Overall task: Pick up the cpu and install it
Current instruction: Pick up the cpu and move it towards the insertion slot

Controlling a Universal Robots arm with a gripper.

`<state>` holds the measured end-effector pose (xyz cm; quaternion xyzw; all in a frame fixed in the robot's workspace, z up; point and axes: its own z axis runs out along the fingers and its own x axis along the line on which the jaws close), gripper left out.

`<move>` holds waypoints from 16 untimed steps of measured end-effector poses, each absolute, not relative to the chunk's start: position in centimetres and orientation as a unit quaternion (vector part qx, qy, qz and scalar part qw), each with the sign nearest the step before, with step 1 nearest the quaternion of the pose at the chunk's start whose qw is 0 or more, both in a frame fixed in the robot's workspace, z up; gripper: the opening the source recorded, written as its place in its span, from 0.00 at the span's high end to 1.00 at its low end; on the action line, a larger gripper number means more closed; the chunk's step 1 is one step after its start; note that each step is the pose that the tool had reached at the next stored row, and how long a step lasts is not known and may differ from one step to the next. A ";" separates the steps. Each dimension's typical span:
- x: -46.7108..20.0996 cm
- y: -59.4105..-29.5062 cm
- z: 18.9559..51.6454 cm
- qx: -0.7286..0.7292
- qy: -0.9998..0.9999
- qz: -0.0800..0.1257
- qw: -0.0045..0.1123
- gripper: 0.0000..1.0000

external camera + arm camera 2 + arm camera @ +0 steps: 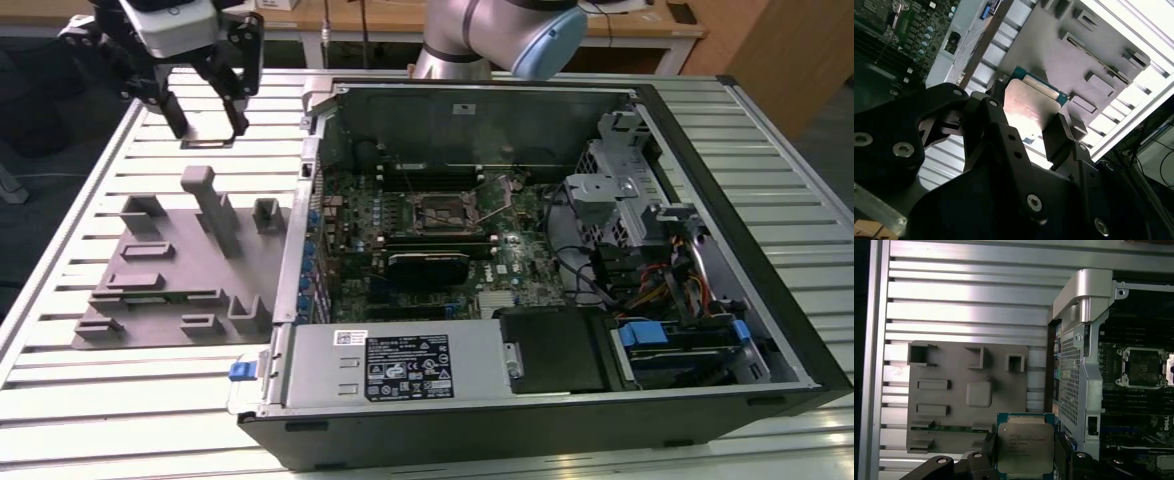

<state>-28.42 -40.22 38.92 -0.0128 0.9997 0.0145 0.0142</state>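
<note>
- Gripper (207,128) hangs above the slatted metal table (120,400), at the exterior view's left of the open computer case (561,400)
- Below it, and toward the camera in the exterior view, the grey fixture plate (160,290) lies flat on the table, just beside the case's side wall
- Cpu (1025,447) sits between the two dark fingers (1061,454) in the first wrist view: silver metal top facing the camera, green edge showing along one side
- Second wrist view: cpu (1031,102) is gripped by two opposite edges, one finger on each, and its shiny top catches the light
- Jaws are drawn in to the chip's width and clamped on it; nothing else is in the grip
- Cpu is off every surface. In the first wrist view it appears over the near edge of the fixture plate (954,390), with the perforated wall of the case just beside it
- Socket (1144,367) on the motherboard (400,240) is inside the case, well apart from the cpu; the case wall stands between them in the first wrist view
- In the exterior view the socket (447,212) is near the middle of the board
- A joint of the arm (514,30), grey with a blue cap, shows beyond the far wall of the case
</note>
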 end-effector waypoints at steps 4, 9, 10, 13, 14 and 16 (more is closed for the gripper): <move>-27.0 -40.2 38.9 -0.013 1.000 0.015 0.014 0.45; -25.3 -40.2 38.9 -0.013 1.000 0.015 0.014 0.45; -25.0 -40.2 38.9 -0.013 1.000 0.015 0.014 0.45; -24.0 -40.2 38.9 -0.013 1.000 0.015 0.014 0.45; -23.7 -40.2 38.9 -0.013 1.000 0.015 0.014 0.45; -23.0 -40.2 38.9 -0.013 1.000 0.015 0.014 0.45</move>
